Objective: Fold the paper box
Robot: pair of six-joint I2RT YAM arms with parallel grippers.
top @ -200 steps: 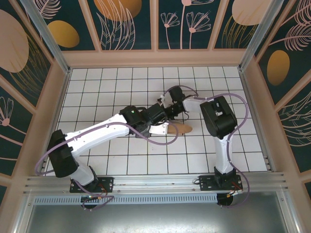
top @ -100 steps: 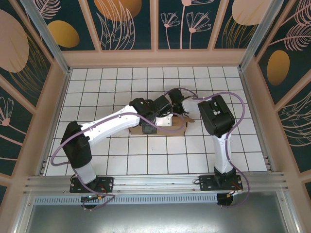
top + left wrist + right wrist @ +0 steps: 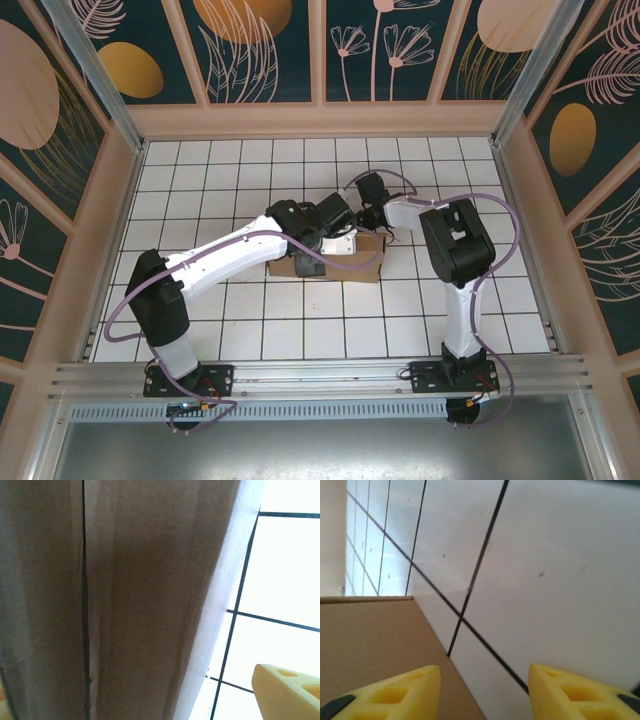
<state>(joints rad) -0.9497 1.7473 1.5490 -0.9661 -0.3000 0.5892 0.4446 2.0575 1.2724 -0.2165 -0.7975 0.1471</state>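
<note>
Brown paper box [image 3: 368, 273] now partly folded, unheld.

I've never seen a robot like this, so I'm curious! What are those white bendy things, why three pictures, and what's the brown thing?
They are two robot arms, the left arm and the right arm. One picture comes from a camera high above. The other two come from little cameras on the wrists, so everything looks close up. On the tiled table lies the paper box, brown cardboard to fold. The yellow left fingers and right fingers are spread open by it, and seem to hold nothing.
</note>
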